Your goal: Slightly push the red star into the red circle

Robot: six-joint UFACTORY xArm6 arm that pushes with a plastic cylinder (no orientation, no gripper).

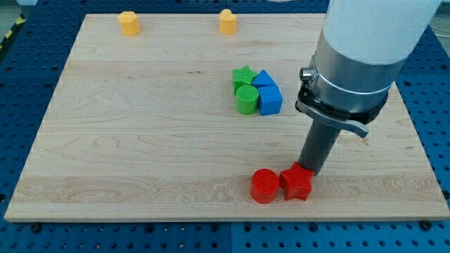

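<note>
My tip [306, 171], a plain rod with no jaws to spread or pinch, rests against the red star [297, 183], already touching the red circle [265, 186] near the board's bottom edge, so 1 gentle leftward nudge suffices.

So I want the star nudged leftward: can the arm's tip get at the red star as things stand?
Probably yes. My tip already sits at the red star, on its upper-right side, nothing between them. The red circle lies just to the view's left of the star, seemingly touching it.
</note>
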